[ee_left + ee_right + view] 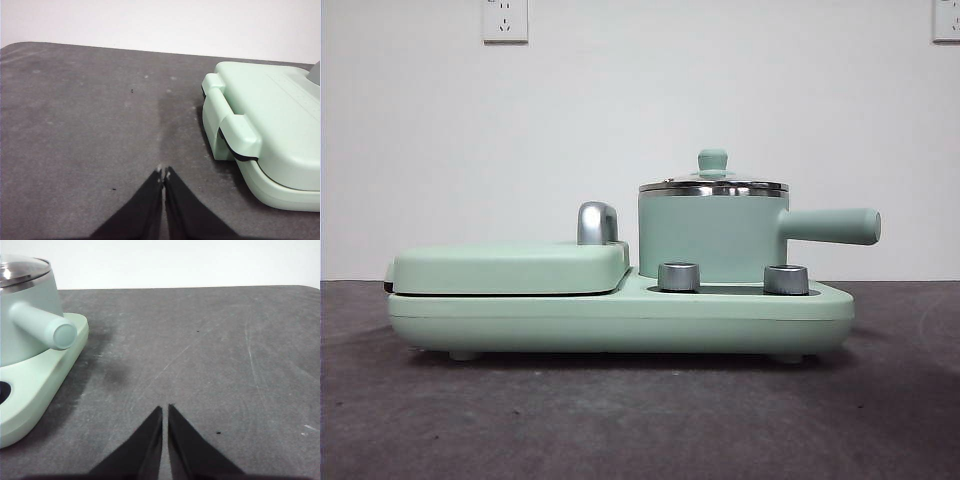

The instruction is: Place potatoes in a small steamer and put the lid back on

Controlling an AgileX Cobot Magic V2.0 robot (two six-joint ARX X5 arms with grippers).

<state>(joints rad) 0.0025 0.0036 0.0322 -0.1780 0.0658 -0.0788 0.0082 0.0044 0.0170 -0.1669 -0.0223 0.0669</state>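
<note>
The left gripper [163, 172] is held over bare table [90, 125], jaws together — the griddle cover [270, 125] lies beside it. The small steamer [712, 238], lid [713, 183] on, is seated on the base [620, 315]. The right gripper [165, 410], jaws together, is held near its handle [42, 326].

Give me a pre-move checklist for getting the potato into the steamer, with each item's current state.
1. Lid location known: ok, it sits on the small steamer, so it must come off first.
2. Steamer seated on the appliance base: ok, upright, handle pointing sideways.
3. Potato located: not ok, none shows in any view.
4. Left hand free: ok, shut, empty, over bare table beside the griddle cover.
5. Right hand free: ok, shut, empty, apart from the steamer handle.
6. Steamer contents: cannot tell.
</note>
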